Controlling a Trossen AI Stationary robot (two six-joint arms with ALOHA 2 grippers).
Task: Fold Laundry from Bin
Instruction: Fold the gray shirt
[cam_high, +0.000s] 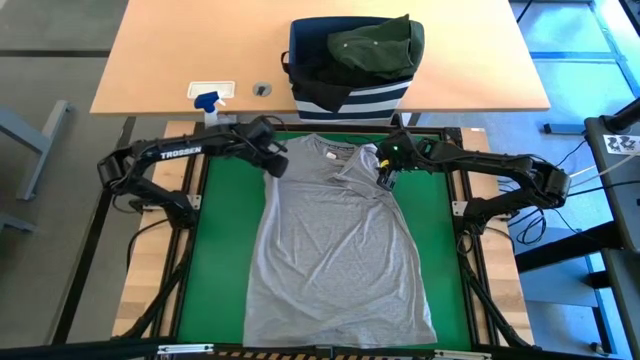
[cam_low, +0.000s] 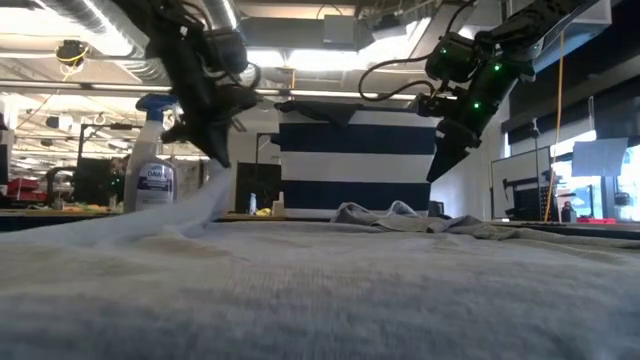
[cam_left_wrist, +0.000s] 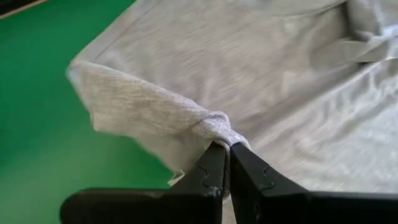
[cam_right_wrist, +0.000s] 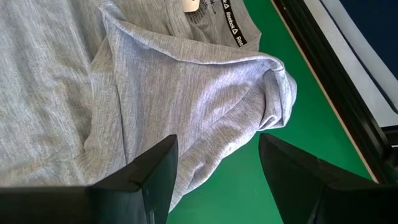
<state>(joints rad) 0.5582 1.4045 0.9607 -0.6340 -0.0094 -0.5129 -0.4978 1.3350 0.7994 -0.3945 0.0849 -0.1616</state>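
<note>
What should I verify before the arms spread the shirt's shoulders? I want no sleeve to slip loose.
1. Left gripper shut on the grey shirt: ok, cloth is bunched between its fingers.
2. Right gripper holding the shirt: not ok, its fingers stand open above the crumpled right sleeve.
3. Right sleeve lying flat: not ok, it is folded over.
4. Shirt body on the green mat: ok, spread out with the collar toward the bin.
5. Other garments clear of the mat: ok, the olive garment sits in the bin.
</note>
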